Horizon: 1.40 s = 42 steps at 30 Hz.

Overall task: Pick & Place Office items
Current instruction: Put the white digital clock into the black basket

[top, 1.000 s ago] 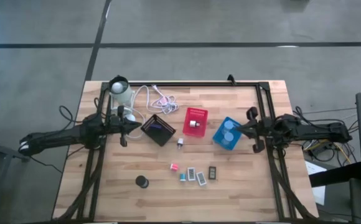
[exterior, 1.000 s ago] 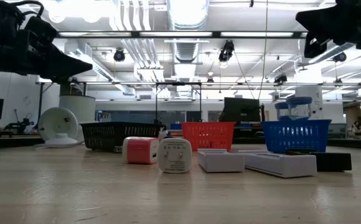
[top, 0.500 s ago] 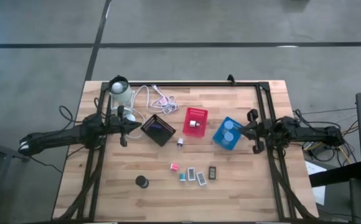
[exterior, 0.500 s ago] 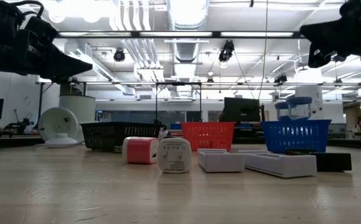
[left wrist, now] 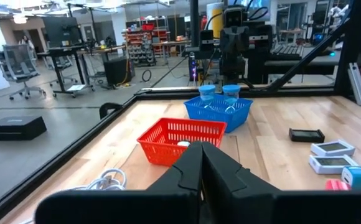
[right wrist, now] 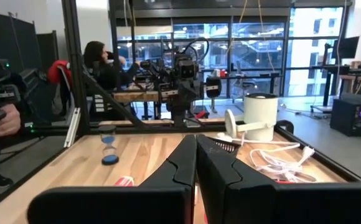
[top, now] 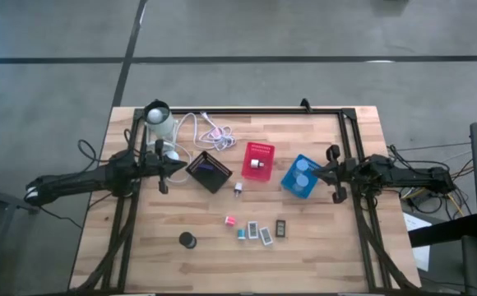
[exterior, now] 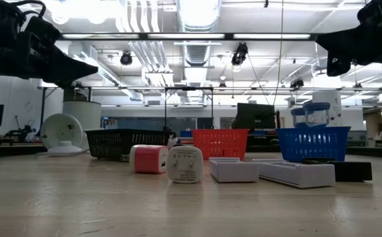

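The office items lie in the near middle of the table: a pink block (top: 230,220), a teal block (top: 242,233), two white blocks (top: 260,233), a black block (top: 281,228) and a black disc (top: 188,239). A small white piece (top: 238,189) lies nearer the bins. Two pale-blue round pieces (top: 303,169) sit in the blue bin (top: 290,182), and a white piece (top: 257,163) sits in the red bin (top: 258,150). My left gripper (top: 166,168) hovers shut left of the black bin (top: 209,171). My right gripper (top: 325,171) hovers shut right of the blue bin.
A white lamp (top: 158,119) and its looped cable (top: 206,131) sit at the far left. A small blue hourglass-shaped thing (right wrist: 109,146) stands near the left arm. A dark frame rail (top: 255,112) borders the far edge. People show beyond the table (right wrist: 99,62).
My right gripper has come down a little, still shut. The items, the bins and my left arm have kept still.
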Each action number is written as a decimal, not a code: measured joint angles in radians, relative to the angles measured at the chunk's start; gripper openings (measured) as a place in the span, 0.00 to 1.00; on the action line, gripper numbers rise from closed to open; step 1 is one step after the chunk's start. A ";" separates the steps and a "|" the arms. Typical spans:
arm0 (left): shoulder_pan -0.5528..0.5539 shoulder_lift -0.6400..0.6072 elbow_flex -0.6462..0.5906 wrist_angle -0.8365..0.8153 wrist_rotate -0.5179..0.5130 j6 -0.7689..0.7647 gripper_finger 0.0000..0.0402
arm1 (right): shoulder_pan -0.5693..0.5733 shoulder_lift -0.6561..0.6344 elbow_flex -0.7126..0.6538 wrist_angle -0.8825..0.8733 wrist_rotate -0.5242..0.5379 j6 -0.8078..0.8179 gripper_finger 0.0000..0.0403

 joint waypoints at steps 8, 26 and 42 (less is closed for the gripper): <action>0.000 0.000 0.024 0.158 -0.077 -0.003 0.01 | 0.000 0.001 0.000 0.000 -0.003 0.021 0.02; -0.171 0.755 0.865 -0.245 0.012 0.090 0.02 | 0.000 0.002 0.000 0.022 -0.002 -0.001 0.02; -0.308 1.433 1.492 -0.654 0.033 0.179 0.06 | 0.000 0.004 0.000 -0.015 -0.002 0.028 0.02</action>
